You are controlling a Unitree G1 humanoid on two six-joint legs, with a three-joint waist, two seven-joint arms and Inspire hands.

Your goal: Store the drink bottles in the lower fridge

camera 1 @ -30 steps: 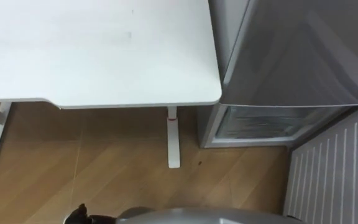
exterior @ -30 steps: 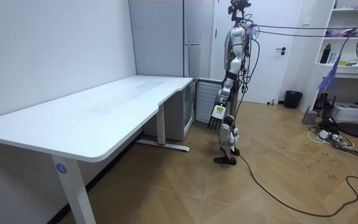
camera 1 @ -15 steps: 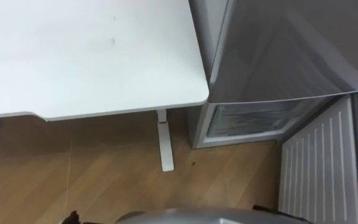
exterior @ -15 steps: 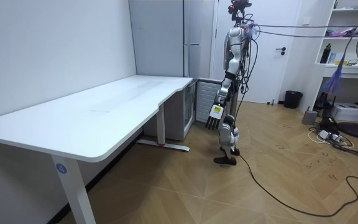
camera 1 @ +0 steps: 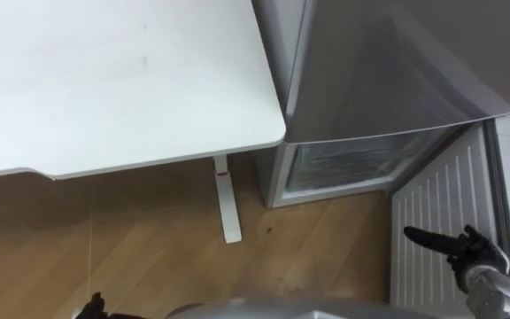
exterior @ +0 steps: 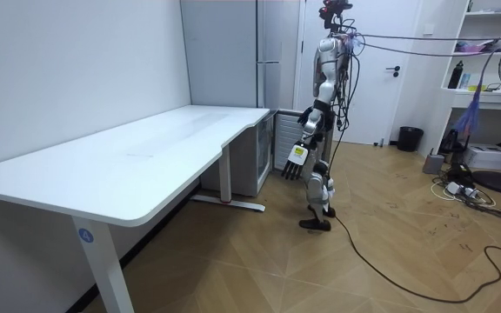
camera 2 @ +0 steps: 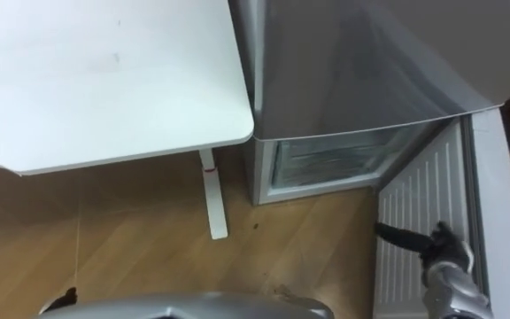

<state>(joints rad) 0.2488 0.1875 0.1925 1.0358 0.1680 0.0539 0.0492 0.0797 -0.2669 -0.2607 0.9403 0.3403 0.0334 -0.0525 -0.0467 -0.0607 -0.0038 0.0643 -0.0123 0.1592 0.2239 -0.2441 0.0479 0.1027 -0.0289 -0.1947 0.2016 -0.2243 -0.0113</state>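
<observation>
My right hand (camera 1: 475, 257) has just come up beside the open lower fridge door (camera 1: 432, 204), fingers (camera 1: 423, 236) loosely spread and empty. With nothing in it, I judge the loading hasn't started.

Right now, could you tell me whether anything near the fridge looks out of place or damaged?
Nothing stands out. The lower fridge door stands open, the right hand hovers open beside its ribbed inner face, and the table and floor show no spill or damage.

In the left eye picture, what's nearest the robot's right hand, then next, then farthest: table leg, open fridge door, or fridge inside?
1. Open fridge door, right by the right hand.
2. Lower fridge compartment, up and left.
3. Table leg, farthest left.
</observation>
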